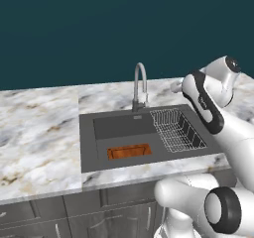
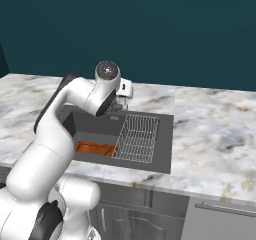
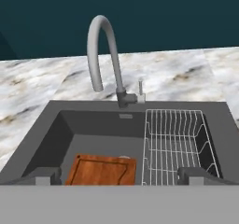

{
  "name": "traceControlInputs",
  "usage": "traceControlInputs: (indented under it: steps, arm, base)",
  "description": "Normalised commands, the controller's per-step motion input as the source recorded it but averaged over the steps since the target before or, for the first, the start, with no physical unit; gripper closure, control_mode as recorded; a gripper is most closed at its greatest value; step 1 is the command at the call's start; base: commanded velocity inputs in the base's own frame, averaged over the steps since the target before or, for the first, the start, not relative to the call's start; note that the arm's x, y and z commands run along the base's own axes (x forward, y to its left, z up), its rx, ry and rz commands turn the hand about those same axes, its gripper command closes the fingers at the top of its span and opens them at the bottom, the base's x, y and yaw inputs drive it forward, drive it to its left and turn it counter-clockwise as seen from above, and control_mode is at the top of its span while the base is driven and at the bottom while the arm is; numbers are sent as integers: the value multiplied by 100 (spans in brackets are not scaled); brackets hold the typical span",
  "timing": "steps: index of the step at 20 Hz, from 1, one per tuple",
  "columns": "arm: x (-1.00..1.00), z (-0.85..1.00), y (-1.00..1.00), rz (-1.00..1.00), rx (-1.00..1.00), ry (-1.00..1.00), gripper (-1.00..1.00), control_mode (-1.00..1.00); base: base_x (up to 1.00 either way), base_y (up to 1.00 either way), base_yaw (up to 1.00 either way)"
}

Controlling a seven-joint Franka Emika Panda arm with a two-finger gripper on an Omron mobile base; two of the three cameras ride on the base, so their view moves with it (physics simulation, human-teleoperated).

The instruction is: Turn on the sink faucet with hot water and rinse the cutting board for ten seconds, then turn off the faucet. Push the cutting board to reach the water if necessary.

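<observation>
Our pincer (image 3: pixel 119 176) shows at the bottom of the hand view as two dark fingertips (image 3: pixel 45 175) set wide apart, nothing between them; it hangs above the near edge of the sink (image 3: pixel 56 129).

We count one sink, a dark grey basin sunk into the marbled surface (image 1: pixel 34 133). It holds two things. One cutting board (image 3: pixel 101 170) lies flat on the basin floor at the lower centre-left of the hand view, its long axis running left to right across the frame, parallel to the near wall. In the left base view the cutting board (image 1: pixel 129 151) sits near the front wall of the basin, and in the right base view (image 2: pixel 95 148) it is partly hidden by the arm. One wire dish rack (image 3: pixel 175 146) fills the right part of the basin, just beside the board.

We see one sink faucet (image 3: pixel 105 55) at the back rim, upper centre of the hand view, its arched spout bending toward the left and down over the basin. One small lever (image 3: pixel 140 88) stands upright just right of its base.
</observation>
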Motion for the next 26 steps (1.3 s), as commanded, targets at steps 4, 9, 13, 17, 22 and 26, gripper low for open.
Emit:
traceControlInputs:
  steps: [4, 9, 13, 17, 22, 26]
  arm:
    - [36, 0, -13, 3, 5, -11, -100, -100]
    - [23, -1, -11, 2, 3, -3, -100, -100]
    - [23, -4, -18, 3, 3, 0, -100, -100]
    - [26, -12, -18, 3, 3, 0, -100, -100]
    - [29, -14, -18, 2, 2, 0, -100, -100]
    - [31, -20, -11, 1, 0, 0, -100, -100]
  base:
    - [0, 0, 0]
    - [0, 0, 0]
    - [0, 0, 0]
    - [0, 0, 0]
    - [0, 0, 0]
    - [0, 0, 0]
